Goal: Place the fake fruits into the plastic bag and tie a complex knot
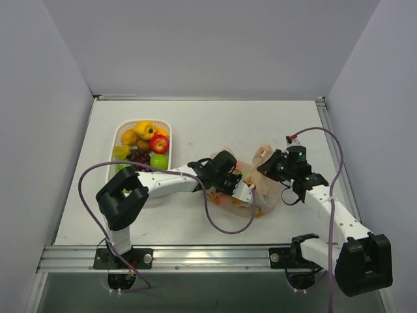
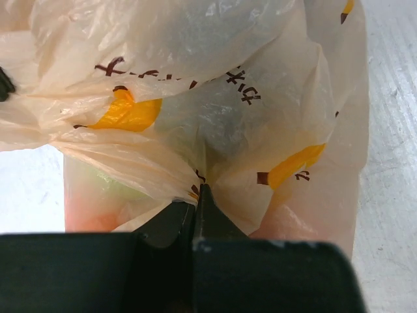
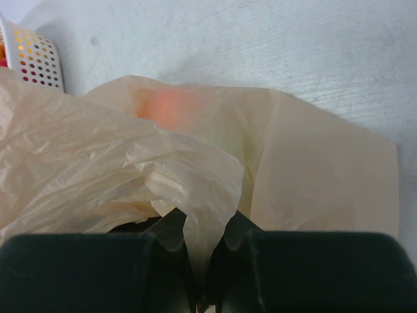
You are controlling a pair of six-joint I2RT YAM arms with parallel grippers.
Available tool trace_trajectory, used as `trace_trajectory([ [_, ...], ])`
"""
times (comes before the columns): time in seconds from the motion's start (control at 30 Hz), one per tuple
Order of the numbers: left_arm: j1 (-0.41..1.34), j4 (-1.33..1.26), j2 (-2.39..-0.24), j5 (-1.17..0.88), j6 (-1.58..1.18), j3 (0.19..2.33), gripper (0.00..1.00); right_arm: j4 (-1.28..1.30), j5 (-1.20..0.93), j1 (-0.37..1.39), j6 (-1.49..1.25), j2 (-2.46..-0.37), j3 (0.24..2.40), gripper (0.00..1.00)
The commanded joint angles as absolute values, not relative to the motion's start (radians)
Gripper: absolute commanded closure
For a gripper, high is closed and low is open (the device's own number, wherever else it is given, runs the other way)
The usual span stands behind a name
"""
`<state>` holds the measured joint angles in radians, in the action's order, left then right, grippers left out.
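The pale orange-beige plastic bag [image 1: 251,189] lies crumpled on the table between my two arms. My left gripper [image 1: 229,171] is shut on a fold of the bag [image 2: 215,117], jaws pressed together on the film. My right gripper [image 1: 272,163] is shut on the bag's far right edge [image 3: 195,169], with a strip of film pinched between the fingers. An orange-red fruit [image 3: 166,104] and a greenish one [image 2: 111,189] show faintly through the film. Several fake fruits [image 1: 144,145] lie in the white lattice basket [image 1: 124,130] to the left: yellow, red apple, green apple, purple grapes.
The basket's corner [image 3: 32,59] shows at the top left of the right wrist view. Grey walls enclose the table on three sides. A metal rail [image 1: 195,257] runs along the near edge. Purple cables loop beside both arms.
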<state>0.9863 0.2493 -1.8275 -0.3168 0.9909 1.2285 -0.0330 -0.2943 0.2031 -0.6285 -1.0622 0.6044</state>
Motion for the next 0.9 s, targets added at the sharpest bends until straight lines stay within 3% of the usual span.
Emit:
trace_trajectory([
  [0.0, 0.997, 0.357, -1.853, -0.336, 1.078, 1.227, 1.0, -0.123, -0.17, 0.181, -0.614, -1.086, 0.586, 1.0],
  [0.13, 0.996, 0.445, -1.852, -0.353, 1.075, 1.262, 1.0, -0.155, -0.172, 0.183, -0.588, -1.115, 0.566, 1.0],
  [0.23, 0.989, 0.462, -1.781, -0.385, 0.976, 1.301, 0.77, -0.158, -0.193, 0.183, -0.551, -1.103, 0.568, 1.0],
  [0.27, 0.986, 0.466, -1.755, -0.396, 0.939, 1.314, 0.62, -0.158, -0.202, 0.183, -0.546, -1.1, 0.571, 1.0],
  [0.4, 0.954, 0.485, -1.582, -0.426, 0.607, 1.406, 0.36, -0.144, -0.261, 0.183, -0.525, -1.072, 0.577, 1.0],
  [0.5, 0.887, 0.482, -1.466, -0.452, 0.339, 1.425, 0.27, -0.135, -0.307, 0.192, -0.497, -1.054, 0.581, 1.0],
  [0.6, 0.792, 0.476, -1.349, -0.495, 0.163, 1.407, 0.25, -0.117, -0.336, 0.207, -0.462, -1.035, 0.586, 1.0],
  [0.77, 0.602, 0.407, -1.183, -0.546, 0.139, 1.321, 0.15, -0.091, -0.356, 0.224, -0.41, -1.0, 0.586, 1.0],
  [0.87, 0.507, 0.469, -1.157, -0.551, 0.12, 1.319, 0.14, -0.078, -0.356, 0.235, -0.394, -1.0, 0.597, 1.0],
])
